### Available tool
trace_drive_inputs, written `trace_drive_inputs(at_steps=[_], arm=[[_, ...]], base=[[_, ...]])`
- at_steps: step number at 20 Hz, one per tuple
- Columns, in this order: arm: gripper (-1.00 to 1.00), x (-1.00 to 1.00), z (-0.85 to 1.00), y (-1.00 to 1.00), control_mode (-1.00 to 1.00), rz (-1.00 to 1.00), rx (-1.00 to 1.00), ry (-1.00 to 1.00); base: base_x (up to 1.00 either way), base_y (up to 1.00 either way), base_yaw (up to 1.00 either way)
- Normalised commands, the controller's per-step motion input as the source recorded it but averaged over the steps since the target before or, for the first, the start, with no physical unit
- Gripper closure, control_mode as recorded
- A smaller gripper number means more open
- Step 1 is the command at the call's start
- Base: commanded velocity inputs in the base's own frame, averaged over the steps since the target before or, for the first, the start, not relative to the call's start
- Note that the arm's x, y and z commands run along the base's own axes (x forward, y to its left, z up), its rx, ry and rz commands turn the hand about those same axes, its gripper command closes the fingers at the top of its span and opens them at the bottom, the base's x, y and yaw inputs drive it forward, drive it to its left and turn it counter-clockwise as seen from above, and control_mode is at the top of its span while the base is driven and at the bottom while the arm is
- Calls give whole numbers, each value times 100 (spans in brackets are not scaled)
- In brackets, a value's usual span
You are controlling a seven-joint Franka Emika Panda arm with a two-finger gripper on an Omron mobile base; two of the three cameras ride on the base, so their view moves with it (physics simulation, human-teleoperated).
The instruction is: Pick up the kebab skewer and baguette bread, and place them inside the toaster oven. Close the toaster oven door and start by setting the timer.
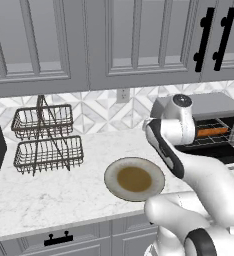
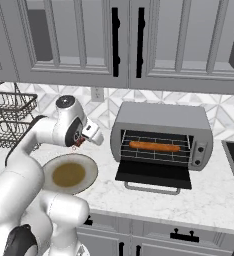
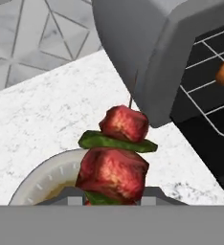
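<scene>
Gripping kebab skewer (image 3: 115, 153) (baguette bread (image 2: 154, 146) racked)

A home kitchen. Grey panelled wall cabinets (image 1: 134, 40) hang over a white marble counter (image 1: 49, 190) backed by patterned tiles. A toaster oven (image 2: 161, 135) stands right, wire baskets (image 1: 46, 137) left.

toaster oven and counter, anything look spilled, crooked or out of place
Nothing stands out. The toaster oven sits square on the counter with its door folded down, the baguette bread lies flat on the rack, the plate is unspilled, and the gripper holds the kebab skewer above it.
</scene>
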Motion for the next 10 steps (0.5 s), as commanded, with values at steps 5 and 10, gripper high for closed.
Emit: trace_drive_inputs(at_steps=[5,10], arm=[[100,-26,15,-52,-100,-49,22,-23],[100,-8,11,-85,-100,-39,25,-23]], base=[[0,0,0],[0,0,0]])
